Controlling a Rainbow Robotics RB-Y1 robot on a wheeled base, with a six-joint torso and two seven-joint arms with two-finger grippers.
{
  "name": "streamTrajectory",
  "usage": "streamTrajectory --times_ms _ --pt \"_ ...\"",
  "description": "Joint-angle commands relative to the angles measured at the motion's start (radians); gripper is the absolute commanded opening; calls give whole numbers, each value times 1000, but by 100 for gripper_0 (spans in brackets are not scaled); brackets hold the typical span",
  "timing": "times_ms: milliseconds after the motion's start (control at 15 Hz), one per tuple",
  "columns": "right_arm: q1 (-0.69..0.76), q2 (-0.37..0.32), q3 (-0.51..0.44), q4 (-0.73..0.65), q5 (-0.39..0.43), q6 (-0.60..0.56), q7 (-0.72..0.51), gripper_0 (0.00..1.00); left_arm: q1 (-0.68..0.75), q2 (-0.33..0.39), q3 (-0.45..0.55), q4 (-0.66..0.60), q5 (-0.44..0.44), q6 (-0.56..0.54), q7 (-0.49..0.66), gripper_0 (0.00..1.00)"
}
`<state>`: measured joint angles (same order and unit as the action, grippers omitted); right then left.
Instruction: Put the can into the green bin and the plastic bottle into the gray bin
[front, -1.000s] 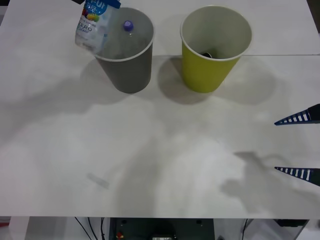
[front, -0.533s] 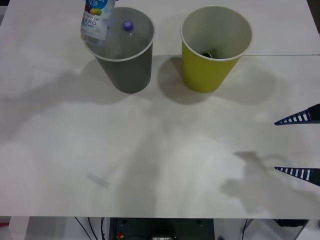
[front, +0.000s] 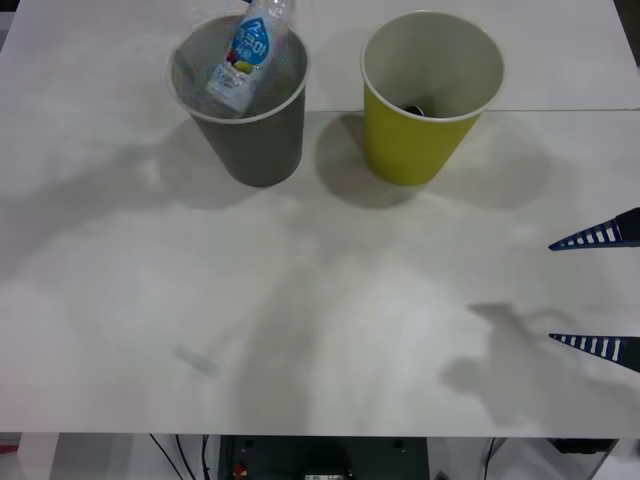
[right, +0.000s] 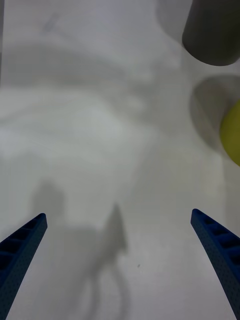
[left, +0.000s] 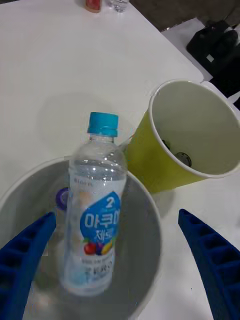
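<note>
1. My left gripper (left: 112, 270) hangs above the tall dark gray tapered bin (front: 250, 140), its blue ribbed fingers (left: 25, 250) spread wide apart with nothing between them.
2. The small clear plastic bottle with the cyan cap and blue-and-white label (left: 95, 220) is in the air, just let go and falling into that gray bin, tilted, its lower end down and its capped end toward the green bin.
3. Beside the bottle, down in the gray bin, I can see a purple-blue cap (left: 62, 197); what it belongs to I cannot tell.
4. The tall yellow-green tapered bin with the pale inside (front: 430, 130) stands upright just beside the gray one, on its right, the two not touching.
5. At the bottom of the green bin lies a dark round thing (left: 182, 159); I cannot tell what it is.
6. My right gripper (front: 600, 290) hovers over the white table (front: 300, 300) at its right edge, well apart from both bins, fingers (right: 215, 235) wide apart and empty.
</note>
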<state>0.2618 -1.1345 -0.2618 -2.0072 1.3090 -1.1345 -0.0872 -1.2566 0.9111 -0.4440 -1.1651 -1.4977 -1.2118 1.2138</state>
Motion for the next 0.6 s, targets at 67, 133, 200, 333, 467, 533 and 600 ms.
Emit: streamTrajectory --times_ms 67,133,200,333,467,533,600 --pt "0 0 0 0 0 0 0 100 11 80 1 -45 80 -66 -25 100" --pt "0 0 0 0 0 0 0 100 32 117 1 -76 120 -74 -27 100" --pt "0 0 0 0 0 0 0 100 72 161 1 -128 165 -72 -45 100" --pt "0 0 0 0 0 0 0 100 154 241 11 -196 249 -54 -83 100" --pt "0 0 0 0 0 0 0 100 240 307 51 -257 307 -54 -135 100" --pt "0 0 0 0 0 0 0 100 292 330 87 -286 320 -54 -169 100" --pt "0 0 0 0 0 0 0 100 365 342 140 -315 329 -54 -201 100"
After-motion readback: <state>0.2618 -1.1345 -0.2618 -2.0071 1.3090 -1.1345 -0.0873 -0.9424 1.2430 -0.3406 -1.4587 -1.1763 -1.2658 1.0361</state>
